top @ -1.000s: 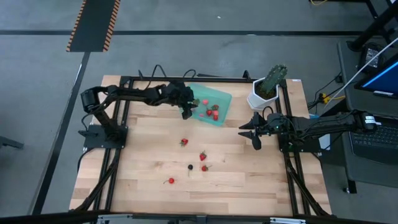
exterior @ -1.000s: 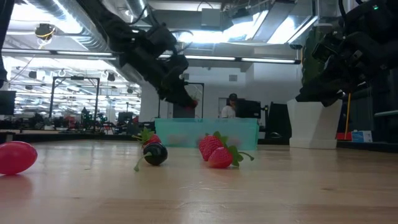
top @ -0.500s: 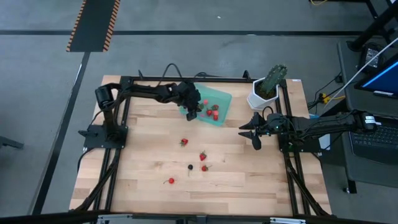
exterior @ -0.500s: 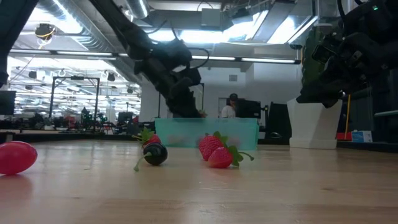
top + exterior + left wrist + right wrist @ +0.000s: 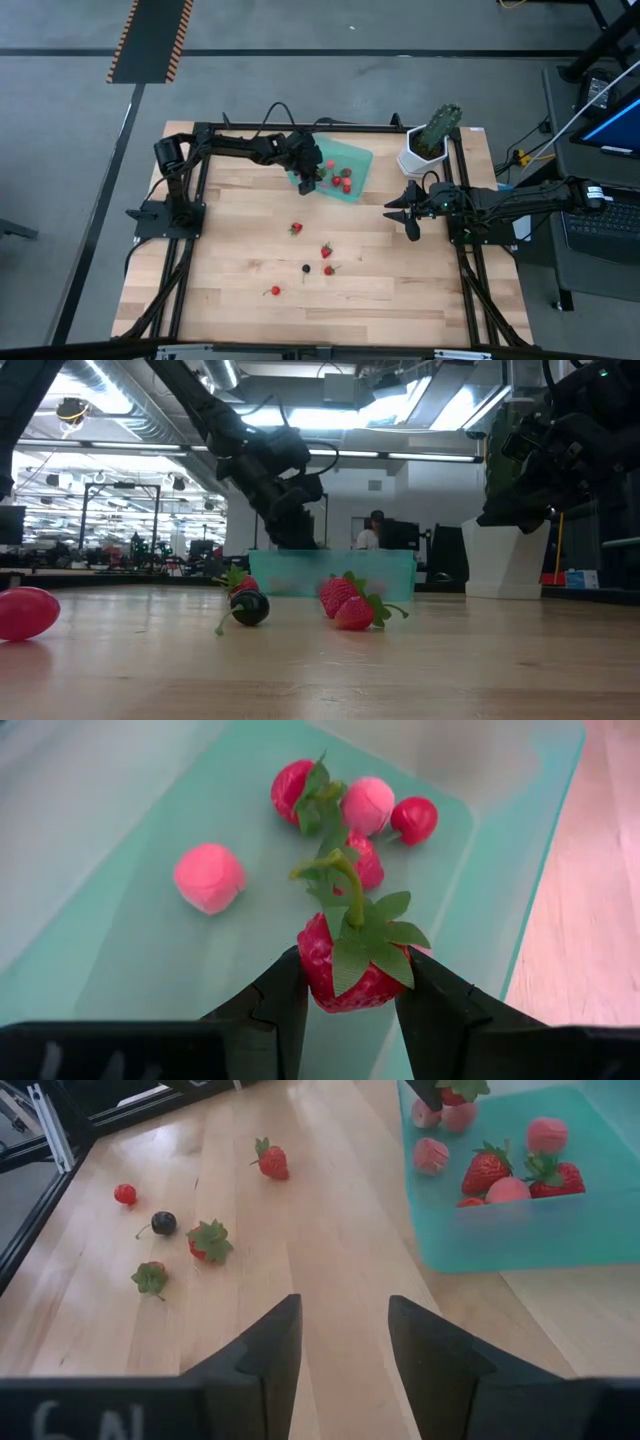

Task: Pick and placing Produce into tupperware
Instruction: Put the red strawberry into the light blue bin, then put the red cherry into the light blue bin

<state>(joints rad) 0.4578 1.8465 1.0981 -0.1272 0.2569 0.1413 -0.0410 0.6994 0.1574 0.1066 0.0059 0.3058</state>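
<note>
Between the fingers of your left hand (image 5: 350, 1005) sits a red strawberry (image 5: 350, 965), green top up, clamped on both sides and hanging over the teal tupperware (image 5: 358, 160) near its table-side edge. You are at the release step of one placing, by my reading: the berry is above the container floor, so the next move calls only for parting the fingers, perhaps after a slight drop so it does not bounce out. Several berries (image 5: 208, 877) already lie scattered inside, with some right beneath and beside the held one. Mind the low rim just beside the hand when you lift away; come straight up before swinging back. Out on the table (image 5: 230, 260), five loose pieces (image 5: 327, 251) wait well apart from each other, including a dark one (image 5: 306, 268), with open room all around them. Your right hand (image 5: 342, 1350) hovers empty with fingers parted over the table's right side, near the white plant pot (image 5: 420, 160), clear of the left arm's path.
</note>
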